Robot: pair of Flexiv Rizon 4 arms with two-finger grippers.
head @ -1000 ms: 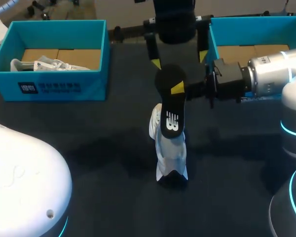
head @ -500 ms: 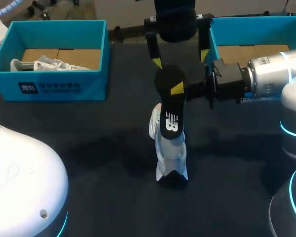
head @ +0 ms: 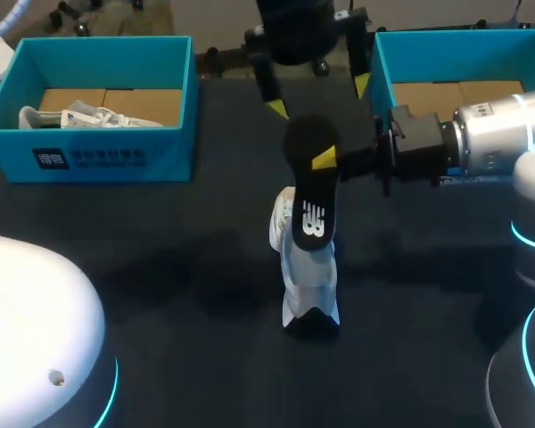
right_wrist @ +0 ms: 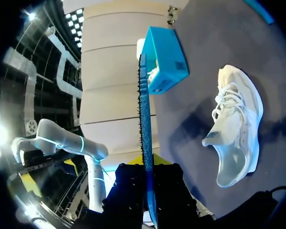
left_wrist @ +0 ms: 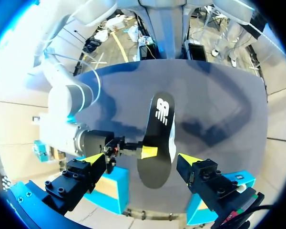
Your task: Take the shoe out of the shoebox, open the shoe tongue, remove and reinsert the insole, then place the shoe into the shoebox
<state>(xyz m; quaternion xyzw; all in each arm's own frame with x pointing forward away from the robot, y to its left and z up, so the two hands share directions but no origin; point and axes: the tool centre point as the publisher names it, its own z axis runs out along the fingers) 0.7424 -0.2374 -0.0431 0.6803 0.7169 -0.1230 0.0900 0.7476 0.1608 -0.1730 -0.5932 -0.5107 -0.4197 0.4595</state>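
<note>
Head view, right pincer (head: 326, 161) clamping insole (head: 308, 214)

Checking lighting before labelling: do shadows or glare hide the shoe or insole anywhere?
Head view: black insole blends into the dark table; pale shoe stands out. Left wrist view: soft shadows on the table beside the insole, which reads clearly. Right wrist view: shoe evenly lit, no glare on it.
</note>
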